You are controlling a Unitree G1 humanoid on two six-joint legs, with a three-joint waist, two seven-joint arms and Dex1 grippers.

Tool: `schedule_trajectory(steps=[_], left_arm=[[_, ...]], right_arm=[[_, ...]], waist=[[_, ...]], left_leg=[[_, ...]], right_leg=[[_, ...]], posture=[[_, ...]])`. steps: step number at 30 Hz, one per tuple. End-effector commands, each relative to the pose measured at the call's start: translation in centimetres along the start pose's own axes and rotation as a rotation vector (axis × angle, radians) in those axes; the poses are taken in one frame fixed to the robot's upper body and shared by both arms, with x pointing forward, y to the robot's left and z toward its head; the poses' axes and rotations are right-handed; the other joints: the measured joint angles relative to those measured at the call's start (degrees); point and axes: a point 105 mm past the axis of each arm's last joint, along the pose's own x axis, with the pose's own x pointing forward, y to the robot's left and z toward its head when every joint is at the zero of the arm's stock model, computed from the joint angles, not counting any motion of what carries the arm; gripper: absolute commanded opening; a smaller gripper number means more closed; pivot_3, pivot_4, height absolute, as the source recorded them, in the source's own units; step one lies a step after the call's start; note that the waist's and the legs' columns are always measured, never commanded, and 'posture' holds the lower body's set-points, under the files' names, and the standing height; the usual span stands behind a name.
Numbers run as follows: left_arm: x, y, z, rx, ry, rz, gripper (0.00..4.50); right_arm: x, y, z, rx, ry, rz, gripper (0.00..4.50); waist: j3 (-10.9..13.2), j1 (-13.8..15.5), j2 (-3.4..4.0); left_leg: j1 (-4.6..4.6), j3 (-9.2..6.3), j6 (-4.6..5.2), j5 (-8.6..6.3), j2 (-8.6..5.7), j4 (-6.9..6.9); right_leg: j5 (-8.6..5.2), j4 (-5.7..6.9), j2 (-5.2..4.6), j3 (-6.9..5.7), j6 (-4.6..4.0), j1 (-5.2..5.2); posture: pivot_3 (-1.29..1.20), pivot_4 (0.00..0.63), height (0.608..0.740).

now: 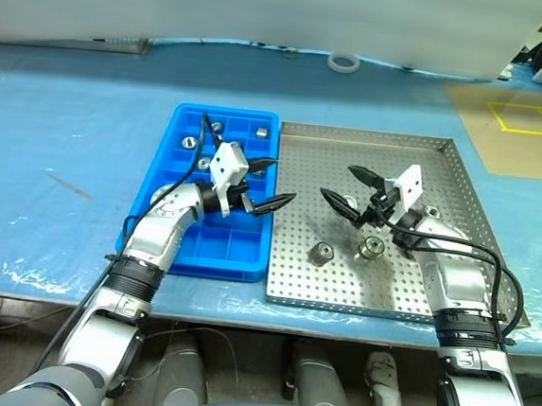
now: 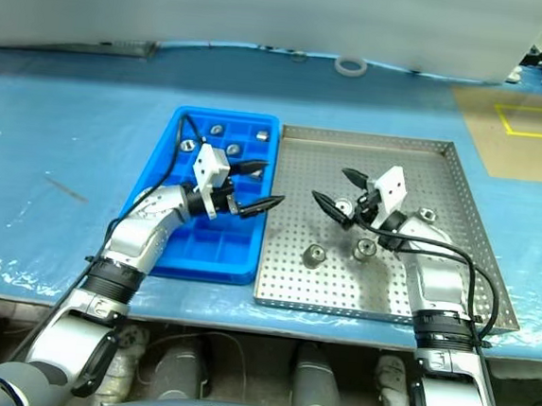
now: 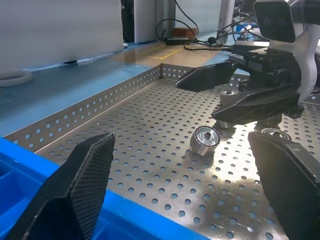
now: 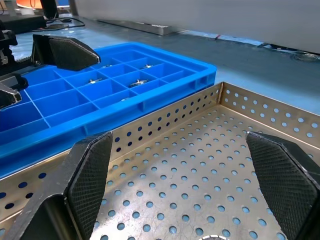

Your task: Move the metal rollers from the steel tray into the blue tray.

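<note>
The steel tray [image 1: 463,182] lies right of the blue tray [image 1: 161,217], their long sides touching. Several metal rollers stand on the steel tray's perforated floor, among them one roller [image 1: 321,254] and another [image 1: 371,248] near the front. More rollers [image 1: 217,127] sit in the blue tray's far compartments. My left gripper [image 1: 280,182] hangs open over the blue tray's right rim, pointing toward the steel tray, with nothing in it. My right gripper [image 1: 339,182] is open and empty above the steel tray's left half, facing the left one. A roller [image 3: 205,140] lies under the right one.
A blue plastic sheet [image 1: 67,147] covers the table. A roll of tape [image 1: 343,62] lies at the back, and brown board with yellow tape lines [image 1: 525,121] at the back right. The table's front edge runs just below both trays.
</note>
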Motion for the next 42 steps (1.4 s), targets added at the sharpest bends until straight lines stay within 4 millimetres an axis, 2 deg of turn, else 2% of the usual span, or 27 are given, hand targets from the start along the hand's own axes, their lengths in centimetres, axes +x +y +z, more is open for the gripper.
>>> schedule_trajectory(steps=[1,18,23,27,34,39,42], left_arm=[[0.2,-0.1,1.0,0.040,-0.022,-0.013,4.49],[0.8,0.0,1.0,0.040,-0.030,-0.016,4.49],[1.4,-0.5,0.7,0.004,-0.010,-0.060,4.49],[2.2,-1.6,0.0,-0.025,0.060,-0.151,4.49],[4.5,-2.5,0.7,0.005,0.131,-0.297,4.49],[5.7,-4.2,0.3,0.019,0.199,-0.447,4.49],[5.8,-5.5,-0.7,0.024,0.285,-0.562,4.49]], right_arm=[[0.3,0.1,1.7,-0.046,-0.040,0.014,4.50],[-0.7,-0.8,2.3,-0.065,-0.020,-0.003,4.50],[-1.2,-0.8,2.5,-0.073,-0.006,-0.022,4.50],[-2.8,-1.4,2.3,-0.083,0.012,-0.075,4.50],[-6.0,-1.4,0.7,-0.059,0.079,-0.155,4.50],[-7.8,-0.6,0.0,-0.021,0.121,-0.192,4.50],[-8.6,-0.1,-0.2,-0.019,0.139,-0.235,4.50]], waist=[[0.00,0.04,0.00],[0.00,0.01,0.00],[0.00,-0.04,0.00],[0.00,0.11,0.00],[-0.01,-0.98,0.01],[-0.01,-2.66,0.01],[-0.01,-3.82,0.01]], left_leg=[[0.00,0.00,0.00,0.00,0.00,0.00],[0.00,0.00,0.00,0.00,0.00,0.00],[0.01,0.00,0.00,0.00,0.00,0.00],[-0.01,0.01,0.01,-0.01,-0.02,0.00],[0.02,0.05,0.06,-0.04,-0.08,0.04],[-0.04,0.07,0.18,-0.11,-0.16,0.04],[-0.07,0.07,0.21,-0.12,-0.16,0.04]], right_leg=[[0.00,0.00,0.00,0.00,0.00,0.00],[0.00,0.01,0.00,0.00,0.00,0.00],[0.00,0.01,0.00,0.00,0.00,0.00],[0.00,-0.01,0.01,0.00,0.00,0.01],[-0.01,-0.02,0.01,0.07,0.02,0.02],[-0.04,-0.17,0.00,0.07,0.07,0.03],[-0.05,-0.19,0.01,0.06,0.09,-0.02]], posture=[[-0.20,0.150,0.740],[-0.24,0.150,0.740],[-0.27,0.150,0.740],[-0.32,0.150,0.740],[-0.44,0.150,0.740],[-0.53,0.150,0.740],[-0.56,0.150,0.740]])
